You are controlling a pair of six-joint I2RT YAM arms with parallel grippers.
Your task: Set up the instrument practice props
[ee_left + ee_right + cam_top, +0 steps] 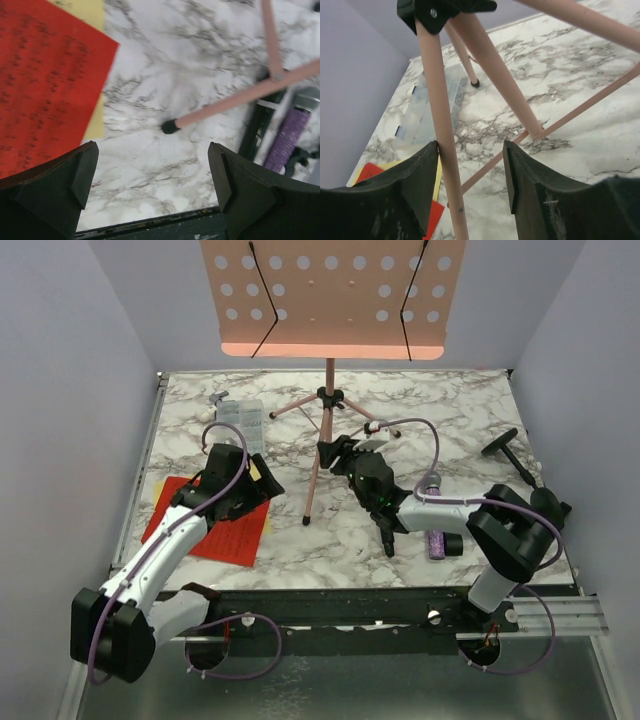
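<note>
The pink perforated music rack (330, 295) stands on thin tripod legs (318, 465) at the table's middle back. My right gripper (342, 453) is open around one pink leg (442, 150), which touches its left finger (415, 185). My left gripper (260, 482) is open and empty above the marble, just right of the red sheet (215, 520) lying on the yellow sheet (95, 120). A leg's black foot (170, 126) lies ahead of it. The purple glitter microphone (436, 540) lies under my right arm. Two black round-based mic holders lie at the far right. The black microphone lies next to the purple one.
A clear plastic compartment box (240, 420) lies at the back left. The black microphone lies near the right arm. The table's front edge (150, 222) is at the bottom of the left wrist view. Grey walls enclose the table.
</note>
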